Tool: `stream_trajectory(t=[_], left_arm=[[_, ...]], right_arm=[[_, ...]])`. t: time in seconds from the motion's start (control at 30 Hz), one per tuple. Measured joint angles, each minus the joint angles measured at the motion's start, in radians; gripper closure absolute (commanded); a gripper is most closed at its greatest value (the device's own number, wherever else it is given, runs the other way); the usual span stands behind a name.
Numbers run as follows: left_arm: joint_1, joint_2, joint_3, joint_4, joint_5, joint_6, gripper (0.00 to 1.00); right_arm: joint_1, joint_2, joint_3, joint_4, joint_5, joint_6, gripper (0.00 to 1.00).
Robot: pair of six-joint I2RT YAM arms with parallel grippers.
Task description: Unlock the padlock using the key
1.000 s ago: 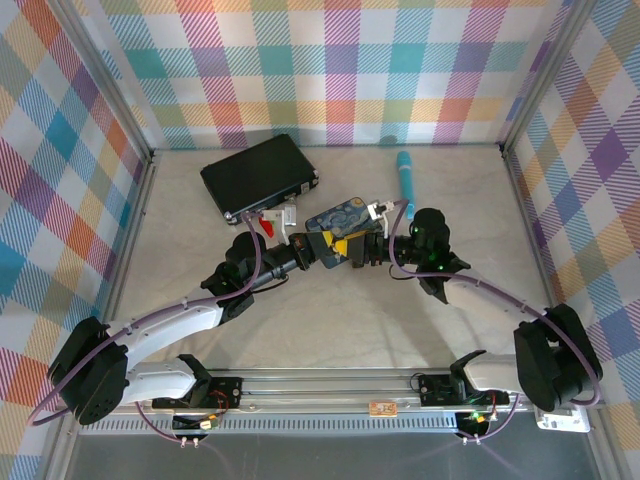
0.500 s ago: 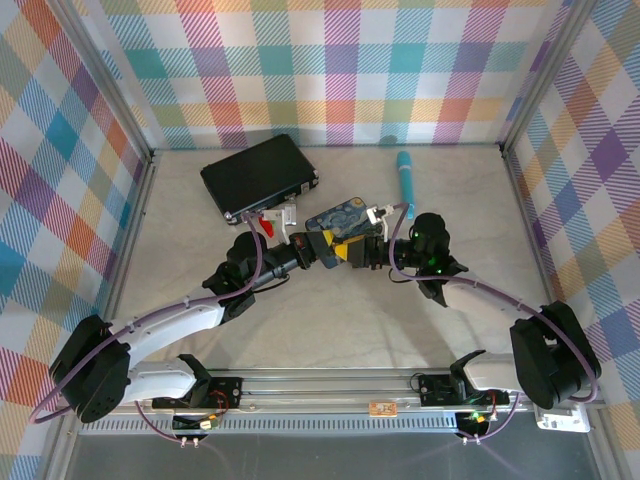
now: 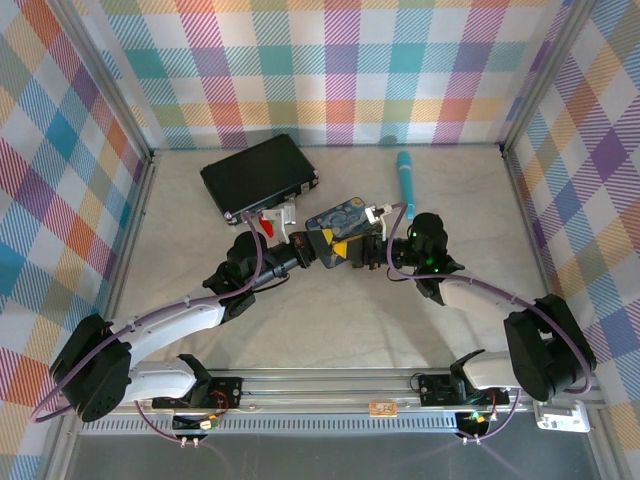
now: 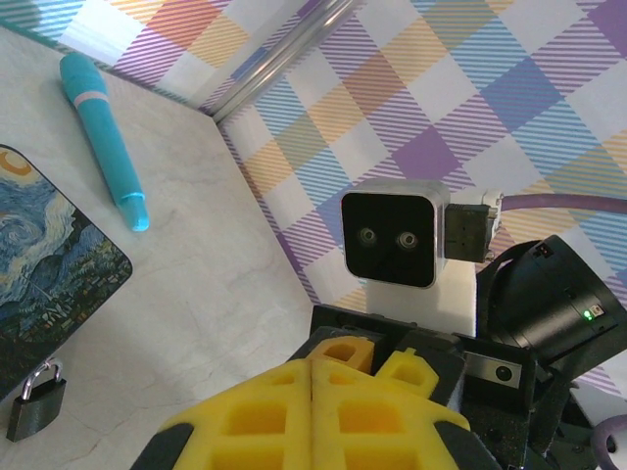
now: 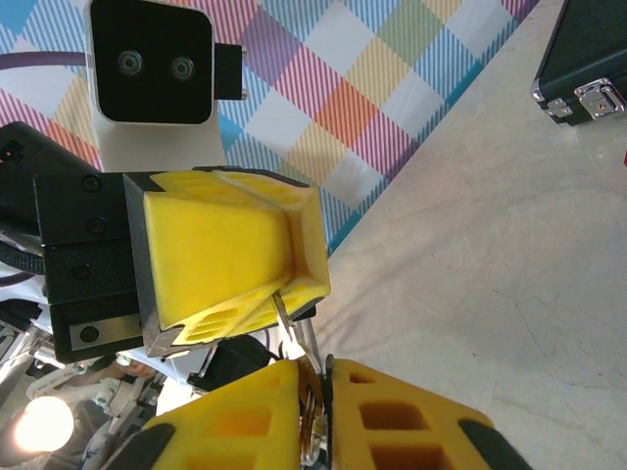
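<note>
The key [image 5: 290, 318], a thin silvery sliver, spans the gap between my two grippers well above the table. My right gripper [image 5: 315, 370] is shut on its head and ring. Its blade tip is pinched in the closed yellow fingers of my left gripper [image 5: 277, 294]. In the top view the left gripper [image 3: 343, 250] and right gripper [image 3: 368, 249] meet tip to tip beside the blue starry-night tin [image 3: 343, 217]. The padlock [image 4: 36, 402], dark grey with a silvery shackle, lies flat on the table at the tin's [image 4: 44, 264] edge, apart from both grippers. The left gripper [image 4: 313, 364] shows its jaws pressed together.
A black case [image 3: 258, 172] with silver latches lies at the back left, a red bit [image 3: 266, 226] in front of it. A teal pen [image 3: 406, 172] lies behind the right gripper. Checked walls close in the table on three sides.
My right gripper has edged slightly left toward the left gripper and a little to the front, closing the gap between the fingertips. The left arm has barely moved.
</note>
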Motion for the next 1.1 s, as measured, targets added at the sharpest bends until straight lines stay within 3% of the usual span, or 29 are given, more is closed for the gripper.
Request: stream_trajectory(t=[0.17,0.27,0.33,0.4,0.63,0.77,1.1], left_arm=[[0.0,0.0,-0.002,0.006,-0.005,0.0,1.0],[0.0,-0.002,-0.003,0.004,-0.008,-0.006,0.74],[0.0,-0.009,-0.005,-0.002,-0.007,-0.003,0.44],[0.0,-0.021,-0.006,-0.01,-0.016,-0.004,0.3],[-0.001,-0.049,-0.006,-0.054,-0.062,-0.005,0.25],[-0.028,-0.027,-0.013,-0.087,-0.124,-0.021,0.25],[-0.173,0.288,0.031,-0.11,-0.208,-0.085,0.25]], right_arm=[[0.0,0.003,0.0,0.006,0.005,0.005,1.0],[0.0,0.003,0.0,-0.001,0.009,-0.002,1.0],[0.0,0.002,0.002,-0.033,0.017,-0.023,1.0],[0.0,-0.011,0.006,-0.113,0.035,-0.058,1.0],[-0.042,-0.113,0.034,-0.419,0.144,-0.193,1.0],[-0.126,-0.165,0.036,-0.596,0.234,-0.242,1.0],[-0.292,-0.19,0.044,-0.945,0.425,-0.352,1.0]])
